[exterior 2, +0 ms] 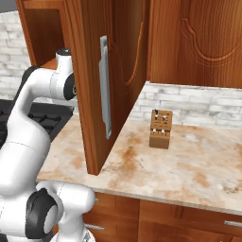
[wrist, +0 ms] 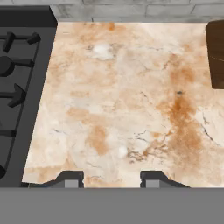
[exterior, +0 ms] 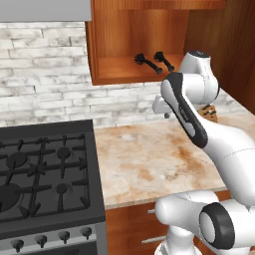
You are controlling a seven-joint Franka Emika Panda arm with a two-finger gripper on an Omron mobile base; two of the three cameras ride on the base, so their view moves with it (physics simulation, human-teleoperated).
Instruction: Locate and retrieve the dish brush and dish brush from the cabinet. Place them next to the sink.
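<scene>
Two black dish brushes lie side by side on the floor of the open cabinet (exterior: pixel 114 67), one brush (exterior: pixel 145 62) to the left and the other brush (exterior: pixel 163 60) to the right, handles towards the front right. My arm is raised in front of the cabinet's lower right corner, with the hand below the shelf. My gripper (wrist: pixel 111 179) points down at the marble counter (wrist: pixel 127 96), open, with nothing between its fingertips (wrist: pixel 70 178). The sink is out of view.
A black gas stove (exterior: pixel 45 169) borders the counter on the left. The cabinet's open door (exterior 2: pixel 108 85) with a silver handle swings out over the counter. A wooden knife block (exterior 2: pixel 159 128) stands by the brick back wall on the right.
</scene>
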